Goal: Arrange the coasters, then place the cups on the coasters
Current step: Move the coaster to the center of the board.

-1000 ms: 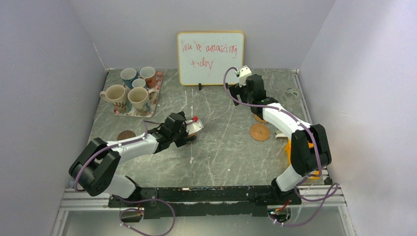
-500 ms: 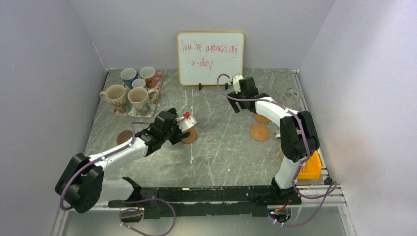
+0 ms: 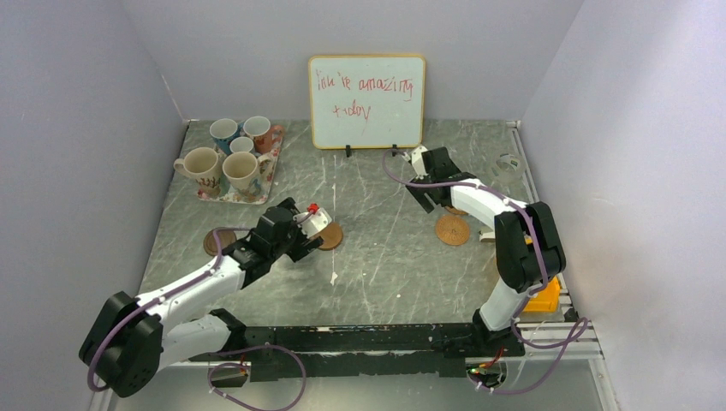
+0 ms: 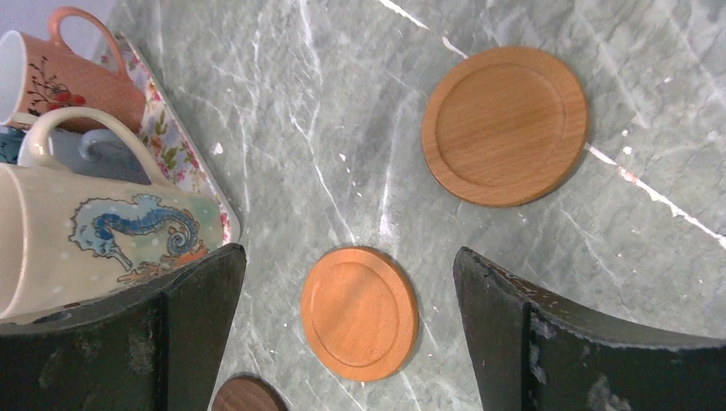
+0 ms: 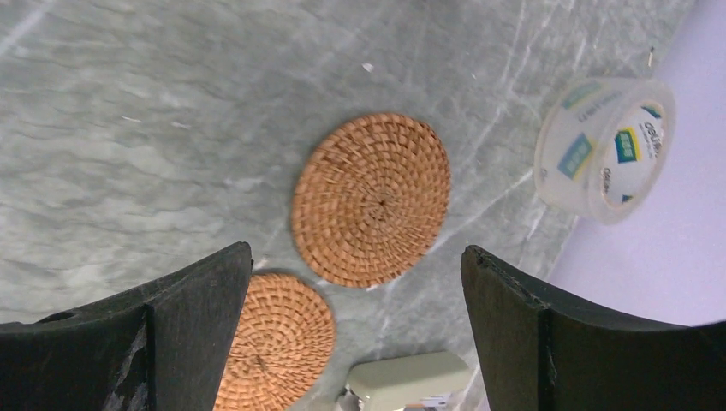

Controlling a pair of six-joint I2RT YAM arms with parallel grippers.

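Note:
Two tan wooden coasters lie on the grey marble table. One [image 4: 505, 124] is farther out, the other [image 4: 360, 312] sits below the gap of my open left gripper [image 4: 347, 253], untouched. A dark brown coaster [image 4: 248, 398] shows at the bottom edge. The cups [image 3: 227, 154] stand on a floral tray [image 4: 184, 154], among them a cream seahorse mug [image 4: 103, 240] and an orange-brown mug [image 4: 68, 77]. My right gripper [image 5: 356, 249] hangs open and empty above two woven coasters [image 5: 371, 199] [image 5: 278, 338]. In the top view the left gripper [image 3: 300, 244] is mid-table and the right gripper [image 3: 432, 171] is at the back right.
A whiteboard [image 3: 366, 101] leans on the back wall. A tape roll [image 5: 604, 150] lies near the right wall. A small pale object [image 5: 409, 377] sits beside the woven coasters. A yellow-orange item [image 3: 544, 295] is behind the right arm's base. Walls close in on three sides.
My left arm drew back to the left, uncovering a wooden coaster on the table. My right gripper came down and nearer, over the woven coasters. Both stay open.

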